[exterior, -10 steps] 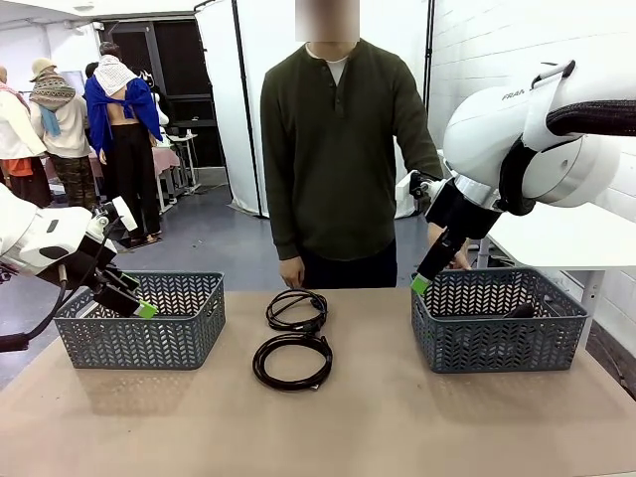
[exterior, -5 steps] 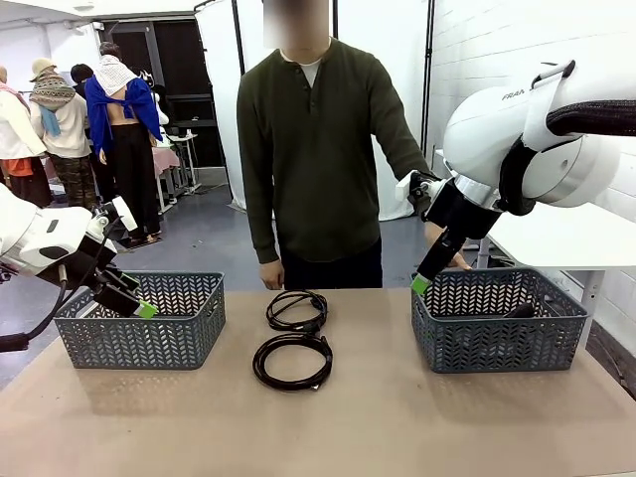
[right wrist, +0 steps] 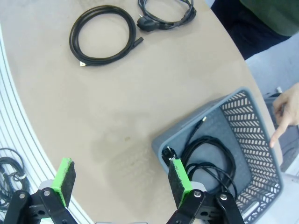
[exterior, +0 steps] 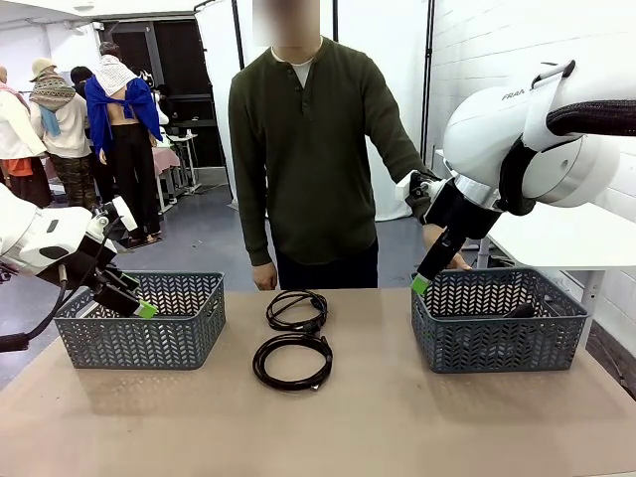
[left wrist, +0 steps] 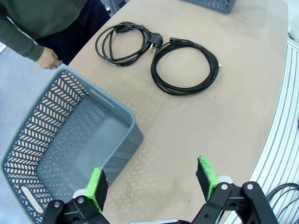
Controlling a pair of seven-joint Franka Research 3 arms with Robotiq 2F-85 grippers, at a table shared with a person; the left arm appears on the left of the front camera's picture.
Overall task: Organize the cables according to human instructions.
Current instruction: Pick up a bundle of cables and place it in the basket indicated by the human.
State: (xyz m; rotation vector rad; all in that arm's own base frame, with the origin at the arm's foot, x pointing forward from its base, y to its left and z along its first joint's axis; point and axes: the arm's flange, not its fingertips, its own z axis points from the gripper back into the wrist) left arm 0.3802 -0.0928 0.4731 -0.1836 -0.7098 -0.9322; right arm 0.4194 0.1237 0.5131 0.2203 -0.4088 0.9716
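Hanging jaws apart were left gripper (left wrist: 150, 168) and right gripper (right wrist: 120, 163); round cable (right wrist: 73, 38), upper left of right wrist view, looked best pinched across one strand.

My green pads (right wrist: 178, 175) look matt and grainy; cables (exterior: 294, 340) smooth black rubber, faint sheen; baskets (exterior: 139, 340) matt grey plastic; tabletop (exterior: 378, 427) matt tan.

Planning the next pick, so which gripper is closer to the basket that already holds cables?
Right. The right gripper hangs open at that basket's left edge; the left gripper hangs by the empty basket on the table's other side.
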